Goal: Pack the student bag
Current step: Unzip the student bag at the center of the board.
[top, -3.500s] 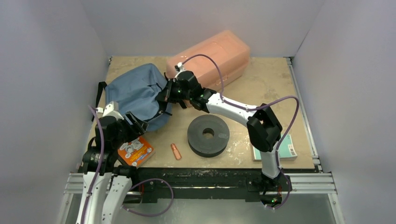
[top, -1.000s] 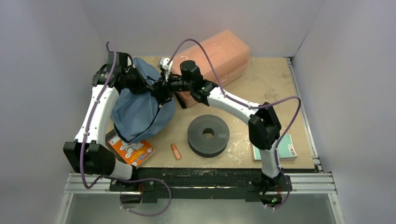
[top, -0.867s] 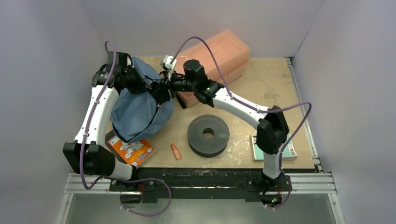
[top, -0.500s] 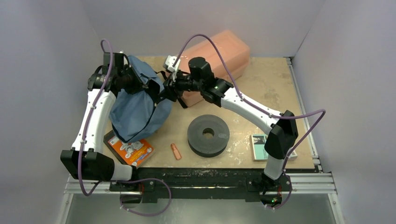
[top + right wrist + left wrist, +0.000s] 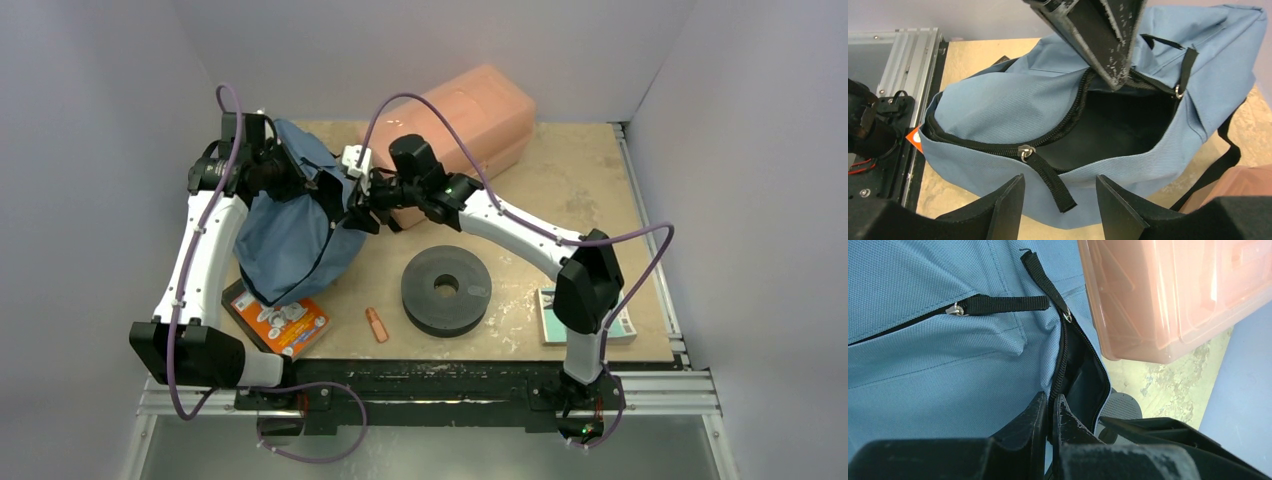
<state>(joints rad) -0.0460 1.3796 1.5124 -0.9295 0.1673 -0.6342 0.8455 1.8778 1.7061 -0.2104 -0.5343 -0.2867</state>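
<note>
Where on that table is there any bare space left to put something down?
The widest bare patch is the far right corner, between the salmon box and the right edge of the table. A narrower gap lies between the black disc and the teal booklet. The left is crowded with the student bag and orange packet.

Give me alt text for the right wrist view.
The student bag fills the view, main zipper open onto dark lining. The left pincer, at the top, is shut on the opening's far rim; the right pincer is open and empty in the foreground.
</note>
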